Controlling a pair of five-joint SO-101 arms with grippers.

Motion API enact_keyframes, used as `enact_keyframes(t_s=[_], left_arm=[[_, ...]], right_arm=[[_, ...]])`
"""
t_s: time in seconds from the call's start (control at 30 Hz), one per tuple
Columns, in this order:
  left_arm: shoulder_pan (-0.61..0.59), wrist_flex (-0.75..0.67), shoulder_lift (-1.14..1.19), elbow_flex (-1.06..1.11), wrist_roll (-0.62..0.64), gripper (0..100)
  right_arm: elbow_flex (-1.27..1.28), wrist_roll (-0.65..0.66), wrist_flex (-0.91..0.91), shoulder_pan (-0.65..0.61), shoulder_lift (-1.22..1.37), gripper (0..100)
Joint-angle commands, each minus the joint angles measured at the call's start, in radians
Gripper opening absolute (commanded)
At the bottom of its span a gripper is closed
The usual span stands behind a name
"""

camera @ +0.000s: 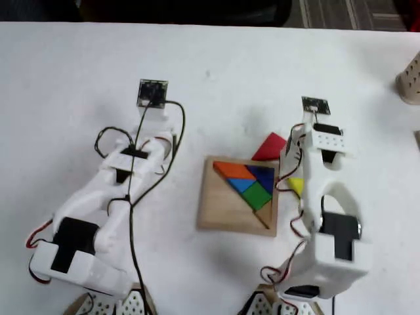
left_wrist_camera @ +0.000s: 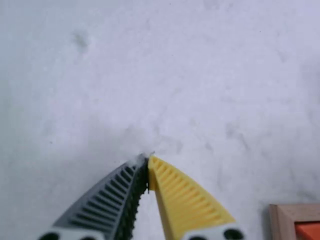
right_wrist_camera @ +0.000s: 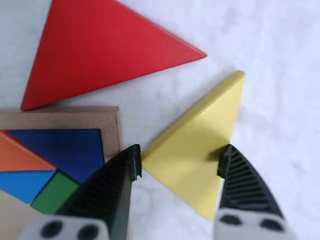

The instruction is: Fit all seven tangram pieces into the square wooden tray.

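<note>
Wooden tray (camera: pixel 218 211) holds orange, blue, green pieces (camera: pixel 248 181); right pincer (right_wrist_camera: pixel 181 152) gapes astride yellow triangle (right_wrist_camera: pixel 196 162), left pincer (left_wrist_camera: pixel 148 163) closed.

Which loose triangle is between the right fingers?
The yellow triangle, flanked by the open fingers of the right gripper; the red triangle lies farther off, beside the tray.

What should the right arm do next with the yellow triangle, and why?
Probably close the right gripper on the yellow triangle: it stands open astride the piece, which lies on the table outside the tray, so it looks lined up for a grasp.
</note>
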Motion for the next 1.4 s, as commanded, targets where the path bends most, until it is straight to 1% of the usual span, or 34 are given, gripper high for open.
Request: enact_keyframes(t_s=[0.0, 0.5, 0.6, 0.97, 1.13, 1.23, 1.37], left_arm=[[0.022, -0.026, -0.008, -0.052, -0.009, 3], [0.022, -0.023, -0.008, -0.052, -0.009, 3], [0.022, -0.023, -0.008, -0.052, -0.009, 3], [0.022, -0.025, -0.008, -0.052, -0.009, 3], [0.022, -0.025, -0.008, -0.052, -0.009, 3], [0.022, -0.025, -0.008, -0.052, -0.009, 3], [0.022, -0.025, -0.008, -0.052, -0.009, 3]], right_arm=[[0.008, -0.002, -0.015, -0.004, -0.044, 14.1], [0.003, -0.006, -0.016, 0.102, -0.058, 13.8], [0.011, -0.011, -0.019, 0.128, -0.099, 13.9], [0.224, -0.038, -0.196, 0.245, -0.295, 13.8], [0.279, -0.037, -0.255, 0.341, -0.308, 13.7], [0.310, -0.037, -0.282, 0.364, -0.317, 13.5], [0.318, -0.009, -0.285, 0.395, -0.317, 8.7]])
